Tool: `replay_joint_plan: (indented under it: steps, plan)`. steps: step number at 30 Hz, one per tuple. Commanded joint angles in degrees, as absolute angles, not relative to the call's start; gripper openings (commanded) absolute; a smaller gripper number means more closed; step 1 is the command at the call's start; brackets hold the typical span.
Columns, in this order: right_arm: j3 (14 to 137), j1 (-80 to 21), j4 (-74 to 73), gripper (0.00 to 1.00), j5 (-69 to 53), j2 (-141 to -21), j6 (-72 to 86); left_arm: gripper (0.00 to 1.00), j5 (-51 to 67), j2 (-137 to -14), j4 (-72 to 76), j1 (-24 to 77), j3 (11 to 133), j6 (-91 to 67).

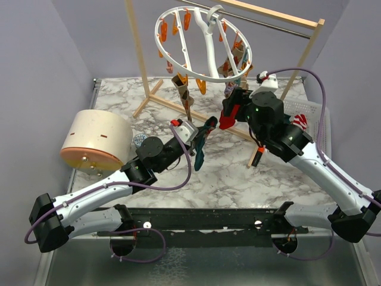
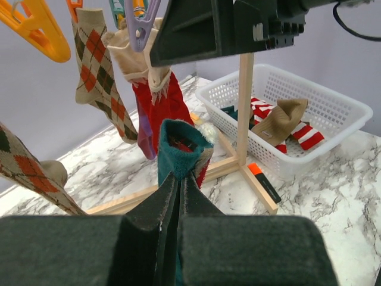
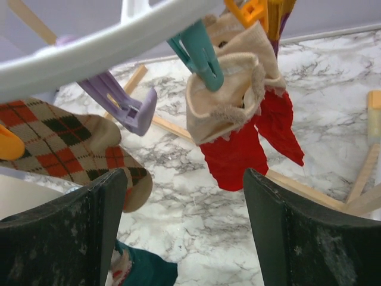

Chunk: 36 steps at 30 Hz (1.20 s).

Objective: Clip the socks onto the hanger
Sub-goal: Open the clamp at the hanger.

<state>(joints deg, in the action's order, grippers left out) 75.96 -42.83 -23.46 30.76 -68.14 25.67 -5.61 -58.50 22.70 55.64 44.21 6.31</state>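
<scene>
Argyle sock [image 3: 59, 140] and red sock [image 3: 235, 158] already hang clipped on the hanger [image 1: 159, 30] near the bench's [image 1: 238, 176] far edge; left gripper [image 2: 176, 186] pinches the teal sock [image 2: 178, 146], unclipped; right gripper [image 3: 181, 179] spread; others wait in the basket [image 2: 333, 140].

This looks like a robotics lab cell set up as a small laundry corner. Plain pale grey partition walls [image 1: 36, 71] close in a white marble-patterned tabletop [image 1: 238, 179]. The white-and-black left robot arm [image 1: 95, 199] and right robot arm [image 1: 324, 170] are bolted to a black metal rail [image 1: 202, 218], with thin purple cables [image 1: 324, 101] running loose. Household props are here: a light wooden rack frame [image 1: 138, 59], a round white plastic drying hanger [image 1: 209, 47] and a white plastic mesh basket [image 2: 351, 110].
</scene>
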Motion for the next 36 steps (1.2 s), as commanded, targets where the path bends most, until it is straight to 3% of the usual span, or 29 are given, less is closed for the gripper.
replay_joint_plan:
  steps: [1,15,36]
  plan:
    - [79.0,-43.3,-19.0,0.83,34.1,-68.9,27.2,0.0,-5.7,-58.7,24.4,55.8,44.7,6.8]
    - [81.4,-43.3,-10.8,0.86,31.4,-72.1,22.1,0.0,-5.5,-60.4,25.3,55.8,45.5,8.1]
    - [81.0,-43.3,-8.1,0.76,35.4,-73.7,21.8,0.0,-5.7,-61.4,26.3,55.8,45.4,9.2]
